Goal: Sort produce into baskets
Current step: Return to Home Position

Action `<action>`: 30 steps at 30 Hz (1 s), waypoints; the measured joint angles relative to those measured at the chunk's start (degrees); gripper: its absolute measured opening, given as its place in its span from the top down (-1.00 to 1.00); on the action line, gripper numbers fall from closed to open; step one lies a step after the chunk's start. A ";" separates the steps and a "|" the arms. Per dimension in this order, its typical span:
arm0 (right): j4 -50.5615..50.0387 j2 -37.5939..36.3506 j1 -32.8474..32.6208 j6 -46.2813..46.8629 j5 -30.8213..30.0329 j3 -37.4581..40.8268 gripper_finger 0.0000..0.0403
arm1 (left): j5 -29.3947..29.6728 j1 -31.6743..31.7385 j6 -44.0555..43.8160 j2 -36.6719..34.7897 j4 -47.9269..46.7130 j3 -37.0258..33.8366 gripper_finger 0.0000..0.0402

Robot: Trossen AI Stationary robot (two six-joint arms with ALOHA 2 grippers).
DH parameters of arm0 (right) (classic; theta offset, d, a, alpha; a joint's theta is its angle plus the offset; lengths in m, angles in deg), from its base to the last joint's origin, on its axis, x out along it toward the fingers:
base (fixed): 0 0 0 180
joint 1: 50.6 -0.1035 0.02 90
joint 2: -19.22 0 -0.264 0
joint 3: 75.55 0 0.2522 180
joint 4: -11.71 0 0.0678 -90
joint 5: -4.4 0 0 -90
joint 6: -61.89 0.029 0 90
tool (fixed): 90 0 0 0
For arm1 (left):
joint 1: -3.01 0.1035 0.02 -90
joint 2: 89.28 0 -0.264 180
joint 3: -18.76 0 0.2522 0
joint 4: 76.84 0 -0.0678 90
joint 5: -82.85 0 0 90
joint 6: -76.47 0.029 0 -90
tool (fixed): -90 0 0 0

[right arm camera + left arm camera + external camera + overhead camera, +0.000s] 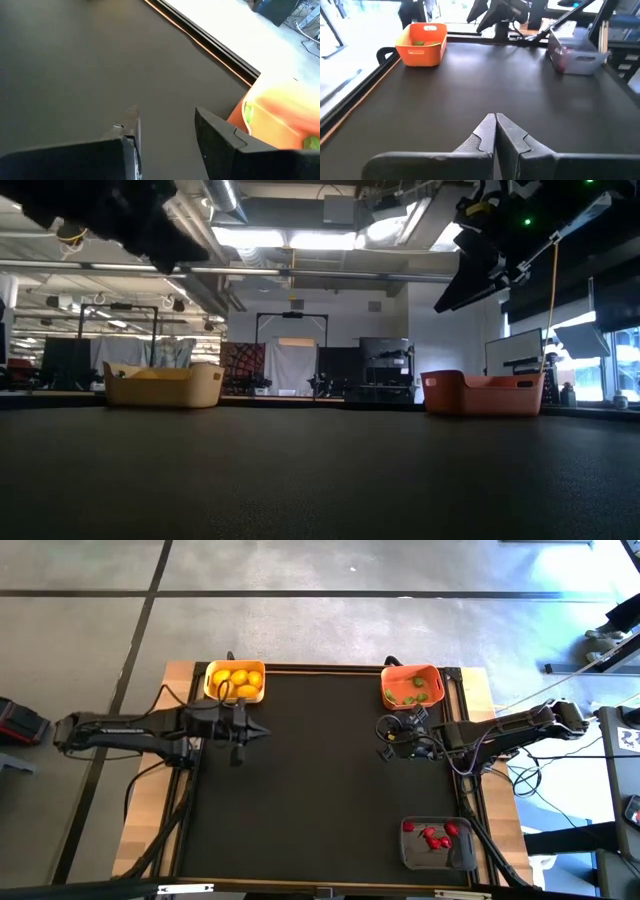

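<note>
The yellow-orange basket stands at the far left of the black mat and holds several yellow lemons. The orange-red basket at the far right holds green pieces. The dark grey basket at the near right holds red pieces. My left gripper is shut and empty, just near of the yellow-orange basket; its fingers show together in the left wrist view. My right gripper is open and empty, just near of the orange-red basket.
The black mat lies on a wooden table whose edges show at both sides. Cables hang by the right arm. The mat's middle and near left show bare.
</note>
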 joint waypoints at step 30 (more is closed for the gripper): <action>0.65 0.04 -0.01 -0.99 1.83 0.00 0.36 | -0.68 -2.32 -5.43 -20.35 6.36 -22.95 0.99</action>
